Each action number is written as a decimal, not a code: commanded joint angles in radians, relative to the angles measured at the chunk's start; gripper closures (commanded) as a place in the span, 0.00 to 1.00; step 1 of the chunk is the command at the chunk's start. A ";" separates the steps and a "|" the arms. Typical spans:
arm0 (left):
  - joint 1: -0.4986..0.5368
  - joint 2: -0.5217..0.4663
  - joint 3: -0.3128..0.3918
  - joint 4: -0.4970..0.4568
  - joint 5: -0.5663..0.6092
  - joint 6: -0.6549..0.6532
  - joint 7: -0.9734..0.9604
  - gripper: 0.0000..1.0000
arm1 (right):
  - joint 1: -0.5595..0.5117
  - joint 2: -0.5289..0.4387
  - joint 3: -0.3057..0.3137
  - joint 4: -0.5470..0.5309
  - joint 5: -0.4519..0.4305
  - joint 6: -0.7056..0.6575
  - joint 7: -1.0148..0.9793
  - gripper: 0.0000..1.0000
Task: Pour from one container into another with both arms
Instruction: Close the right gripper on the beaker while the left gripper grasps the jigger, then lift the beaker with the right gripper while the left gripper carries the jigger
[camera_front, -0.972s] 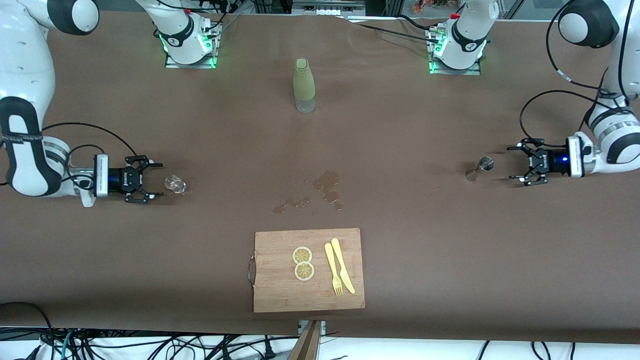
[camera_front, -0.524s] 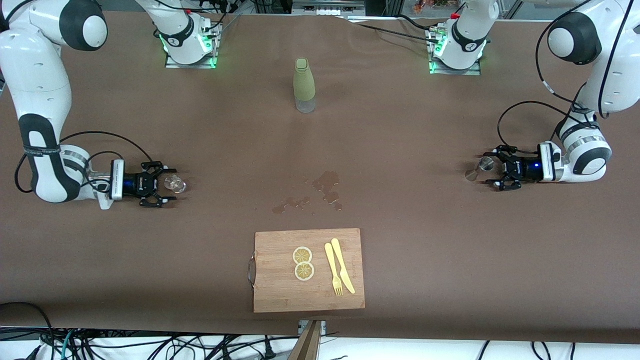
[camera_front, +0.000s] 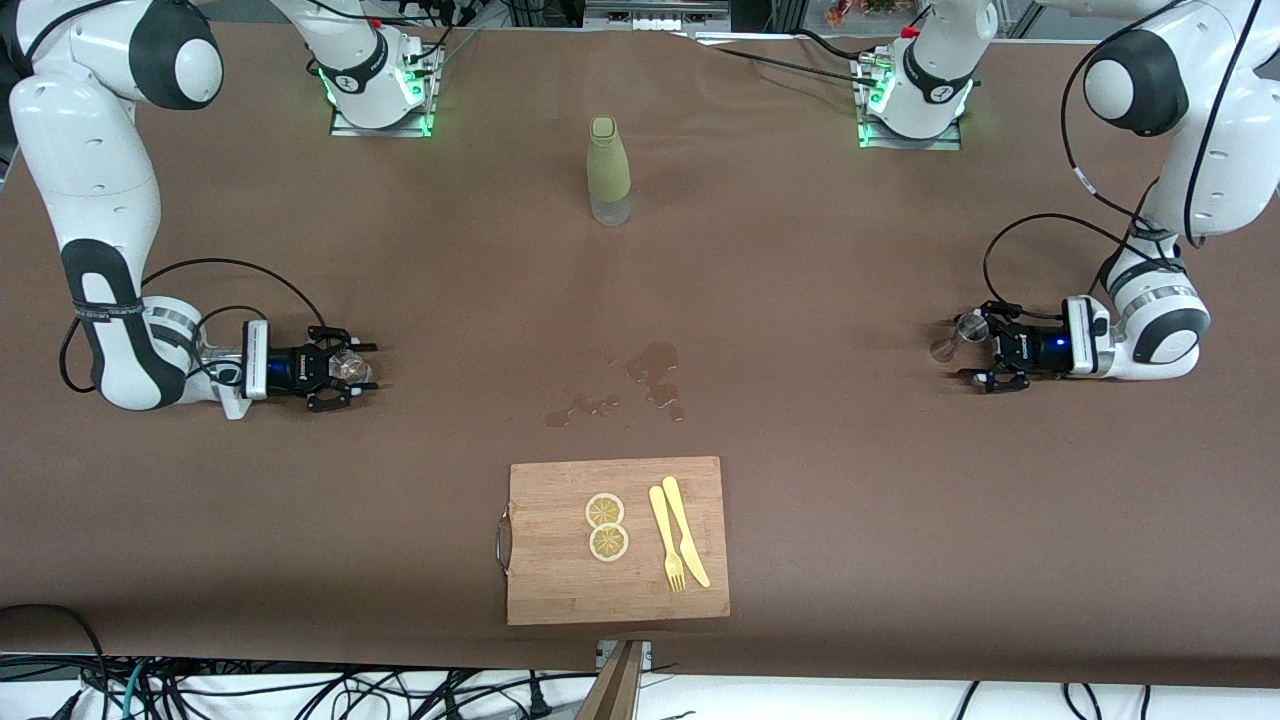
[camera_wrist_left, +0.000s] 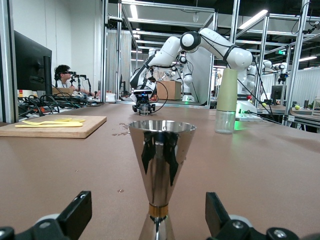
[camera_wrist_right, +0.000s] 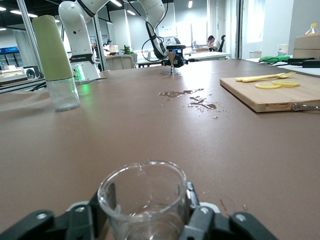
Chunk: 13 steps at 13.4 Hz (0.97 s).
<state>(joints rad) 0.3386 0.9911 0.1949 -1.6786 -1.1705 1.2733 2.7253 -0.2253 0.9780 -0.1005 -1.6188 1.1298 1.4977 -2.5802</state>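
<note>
Both arms have slid inward along the table since a second ago: the right tool (camera_front: 345, 368) now brackets the small glass beaker (camera_front: 351, 367), and the left tool (camera_front: 985, 352) straddles the steel jigger (camera_front: 962, 333), where earlier each stood short of its cup. In the right wrist view the beaker (camera_wrist_right: 143, 200) sits between the fingers (camera_wrist_right: 197, 207), which are still closing and have not yet clamped it. The left tool's fingers (camera_wrist_left: 75, 212) stand wide apart with the jigger (camera_wrist_left: 161, 170) upright between them, untouched.

To do this step well, I judge the left tool should close at the jigger's narrow waist, centred, so the cone does not tip; the right should hold firm before any lift.

The wrist views show no firm grip at the fingers yet. The front view shows the spill (camera_front: 650, 372) mid-table, the green-sleeved bottle (camera_front: 608, 170) toward the bases, and the cutting board (camera_front: 560, 560) with lemon slices (camera_front: 606, 527), nearest that camera.
</note>
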 joint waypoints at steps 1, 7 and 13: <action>-0.010 0.012 0.008 0.010 -0.011 0.003 0.106 0.00 | -0.003 0.018 0.001 0.020 0.018 -0.028 -0.014 1.00; -0.009 0.008 0.011 0.007 -0.006 -0.006 0.106 0.15 | -0.005 0.016 0.045 0.022 0.025 -0.056 0.089 1.00; 0.002 0.008 0.020 0.002 0.025 -0.020 0.110 0.53 | 0.124 0.010 0.140 0.060 0.139 -0.039 0.205 1.00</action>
<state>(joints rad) 0.3388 0.9917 0.2071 -1.6750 -1.1694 1.2688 2.7279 -0.1705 0.9790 0.0313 -1.5934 1.2242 1.4638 -2.4330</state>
